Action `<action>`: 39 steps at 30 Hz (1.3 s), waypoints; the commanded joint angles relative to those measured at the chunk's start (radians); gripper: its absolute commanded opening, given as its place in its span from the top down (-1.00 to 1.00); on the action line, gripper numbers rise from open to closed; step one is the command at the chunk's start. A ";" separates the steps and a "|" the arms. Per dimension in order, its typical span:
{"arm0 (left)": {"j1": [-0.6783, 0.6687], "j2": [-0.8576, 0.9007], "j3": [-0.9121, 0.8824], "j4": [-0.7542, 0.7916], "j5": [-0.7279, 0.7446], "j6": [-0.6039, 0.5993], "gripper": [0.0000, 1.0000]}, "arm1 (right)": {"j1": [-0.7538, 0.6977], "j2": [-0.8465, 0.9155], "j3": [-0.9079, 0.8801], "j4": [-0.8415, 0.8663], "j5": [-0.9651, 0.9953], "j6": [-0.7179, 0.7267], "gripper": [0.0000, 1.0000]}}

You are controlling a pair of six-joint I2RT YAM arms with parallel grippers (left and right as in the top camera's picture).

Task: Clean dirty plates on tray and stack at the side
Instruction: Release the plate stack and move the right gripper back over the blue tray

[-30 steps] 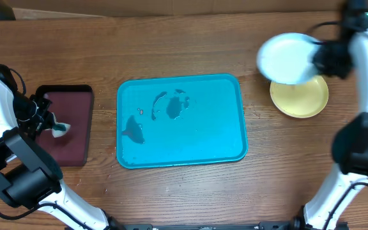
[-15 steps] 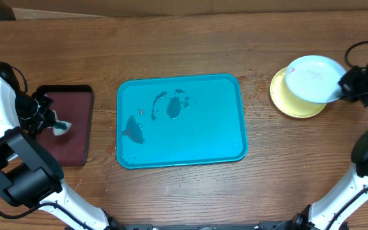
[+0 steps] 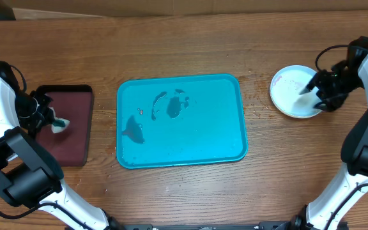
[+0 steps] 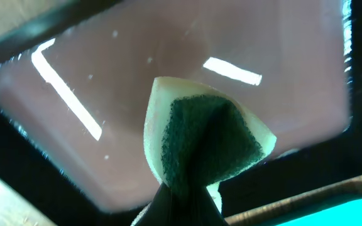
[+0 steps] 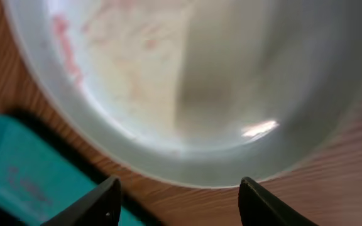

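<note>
Stacking happens right of the large turquoise rectangular plastic tray (image 3: 222, 137): the small round white plastic plate (image 3: 289, 89) lies there on the yellow plate. The right claw (image 3: 315, 91) stands apart at its rim, likely to leave it. The left claw (image 3: 48, 120) is clamped on a folded yellow-and-green sponge (image 4: 206, 144) above the dark maroon tray (image 3: 75, 144), out of the way.

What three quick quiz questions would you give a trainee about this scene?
1. True or false: the right fingers are shut.
2. What do the left fingers pinch? A) a sponge B) a spoon C) nothing
3. Fill in: in the overhead view, the white plate rests to the ___ of the turquoise tray.
Key: 1 false; 2 A; 3 right.
</note>
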 commanded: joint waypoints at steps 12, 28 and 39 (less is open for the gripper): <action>-0.069 0.062 -0.009 0.115 -0.023 0.111 0.89 | 0.441 -0.038 -0.001 0.107 -0.168 -0.063 -0.27; -0.063 0.140 0.026 0.066 -0.063 0.145 -1.00 | 0.669 -0.038 -0.001 0.208 -0.167 -0.036 -0.36; -0.060 0.134 0.218 -0.102 -0.090 0.145 -0.63 | 0.710 -0.038 -0.001 0.227 -0.069 0.017 -0.53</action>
